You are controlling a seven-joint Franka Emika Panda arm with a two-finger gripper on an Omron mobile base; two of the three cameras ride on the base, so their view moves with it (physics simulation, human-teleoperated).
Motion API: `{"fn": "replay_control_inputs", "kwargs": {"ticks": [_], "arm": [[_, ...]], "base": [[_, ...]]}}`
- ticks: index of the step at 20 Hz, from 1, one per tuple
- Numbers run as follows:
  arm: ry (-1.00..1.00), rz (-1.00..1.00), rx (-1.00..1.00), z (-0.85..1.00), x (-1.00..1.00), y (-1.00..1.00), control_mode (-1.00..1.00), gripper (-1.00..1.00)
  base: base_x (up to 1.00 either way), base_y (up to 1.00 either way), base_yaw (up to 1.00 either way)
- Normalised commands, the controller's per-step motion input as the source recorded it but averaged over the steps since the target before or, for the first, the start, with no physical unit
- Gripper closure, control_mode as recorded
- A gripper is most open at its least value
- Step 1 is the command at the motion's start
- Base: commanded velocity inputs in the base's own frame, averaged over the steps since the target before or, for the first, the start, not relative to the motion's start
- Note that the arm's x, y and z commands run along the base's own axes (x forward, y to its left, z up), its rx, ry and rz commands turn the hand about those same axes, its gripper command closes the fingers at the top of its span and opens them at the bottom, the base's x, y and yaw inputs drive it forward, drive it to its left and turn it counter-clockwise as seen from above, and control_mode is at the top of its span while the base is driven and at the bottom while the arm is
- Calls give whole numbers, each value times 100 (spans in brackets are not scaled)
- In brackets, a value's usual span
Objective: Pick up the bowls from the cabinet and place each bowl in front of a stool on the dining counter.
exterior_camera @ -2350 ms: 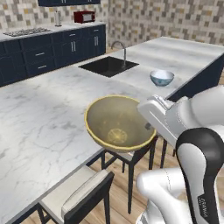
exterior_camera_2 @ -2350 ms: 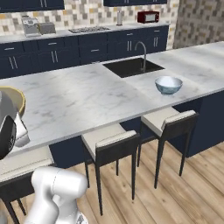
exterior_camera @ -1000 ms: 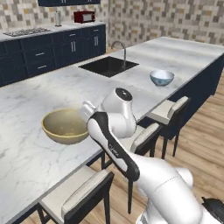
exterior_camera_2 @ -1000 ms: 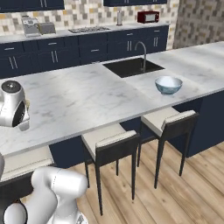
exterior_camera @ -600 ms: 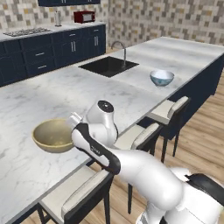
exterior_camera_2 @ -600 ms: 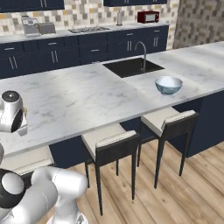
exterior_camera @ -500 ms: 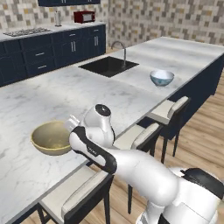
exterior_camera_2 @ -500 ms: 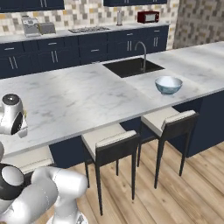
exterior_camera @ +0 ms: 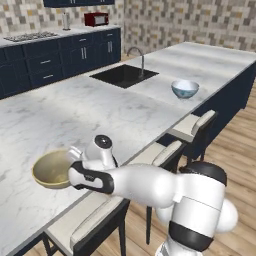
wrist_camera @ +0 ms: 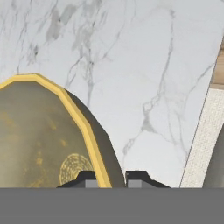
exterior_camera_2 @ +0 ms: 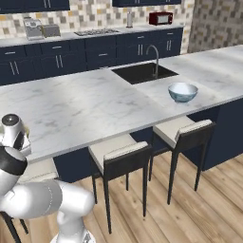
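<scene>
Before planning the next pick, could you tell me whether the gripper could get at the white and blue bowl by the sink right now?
Probably not: the gripper is shut on the tan bowl.

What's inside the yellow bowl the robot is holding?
Nothing. The yellow bowl looks empty in the hand view: just its mottled inside with a round ring mark at the bottom. The gripper pinches its rim, and the wrist hides the near part of the bowl in the left base view.

the arm seemingly hides the tan bowl (exterior_camera: pixel 51 169)'s near rim where it is gripped.
</scene>
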Motion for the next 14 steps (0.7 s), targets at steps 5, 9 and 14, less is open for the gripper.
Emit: {"fn": "replay_control_inputs", "kwargs": {"ticks": [5, 9, 14], "arm": [[-1, 1, -8, -18, 0, 5, -100, 100], [1, 0, 0, 0, 0, 1, -100, 100], [-3, -3, -2, -10, 29, 1, -100, 100]], "base": [[0, 0, 0], [0, 0, 0], [0, 0, 0]]}}
